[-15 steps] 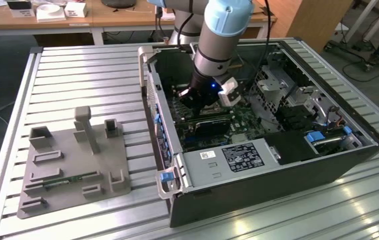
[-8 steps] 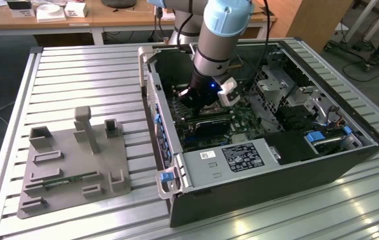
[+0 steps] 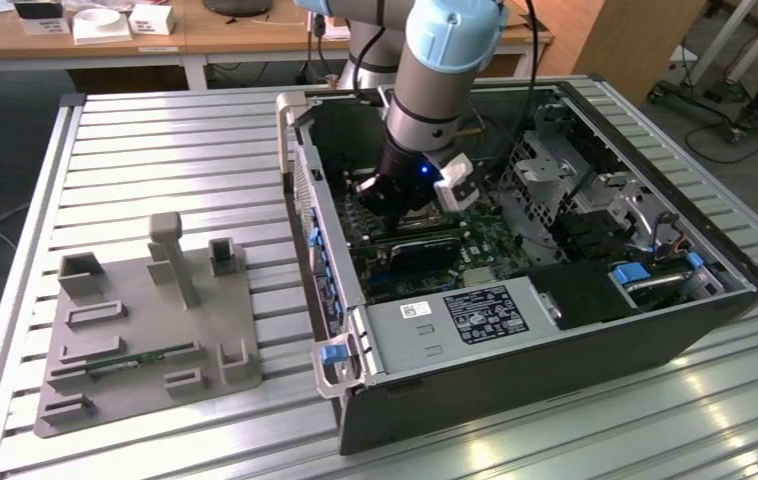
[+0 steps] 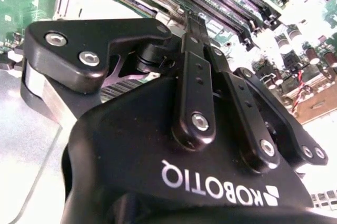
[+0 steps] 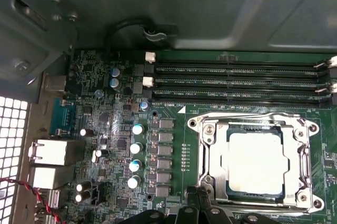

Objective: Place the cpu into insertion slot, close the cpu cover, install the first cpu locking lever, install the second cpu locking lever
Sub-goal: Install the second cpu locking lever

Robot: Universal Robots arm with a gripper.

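Already the pale silvery cpu (image 5: 256, 161) sits flat beneath the closed cpu cover (image 5: 210, 145).

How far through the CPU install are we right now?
Done: the cpu sits in the insertion slot, with the cpu cover lying closed around it. In hand: the gripper is down at the socket's edge. Left: I cannot tell whether either locking lever is latched.
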